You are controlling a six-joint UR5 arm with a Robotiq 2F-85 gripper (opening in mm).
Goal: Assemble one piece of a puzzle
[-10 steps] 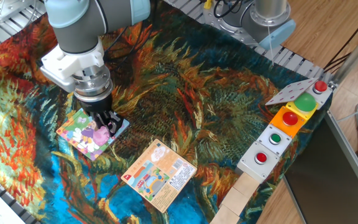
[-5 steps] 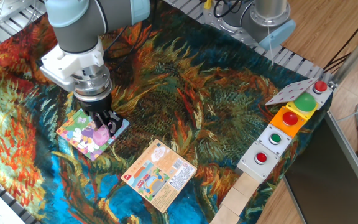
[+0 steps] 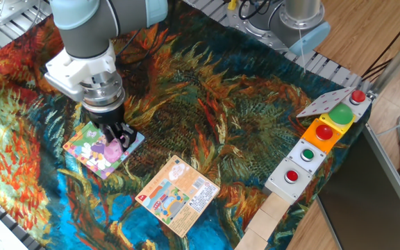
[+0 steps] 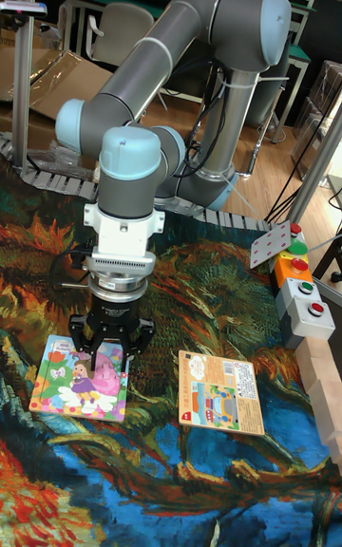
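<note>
**Pincer grips a pink puzzle piece above the board**

The pincer (image 3: 116,141) (image 4: 111,353) points straight down from a grey and light-blue robot arm (image 4: 176,53), its two black fingers (image 3: 125,132) clenched on the piece (image 3: 113,149) (image 4: 107,357), a small pink-lilac jigsaw shape. The piece sits at the right edge of the puzzle (image 3: 92,147) (image 4: 71,377), a square cartoon board showing a girl in purple and pink with green and yellow patches. Whether the piece already touches the board or sits just above it cannot be told from either view.

The puzzle lies flat on a cloth (image 3: 221,118) printed with swirling orange, blue and green foliage. Just to the right of the puzzle, and apart from it, lies an orange-peach printed card (image 3: 179,194) (image 4: 218,392). Farther right, at the cloth's edge, stands a row of boxes with red and green buttons (image 3: 314,146) (image 4: 299,281), and nearest the camera a line of pale wooden blocks (image 3: 269,219).
</note>
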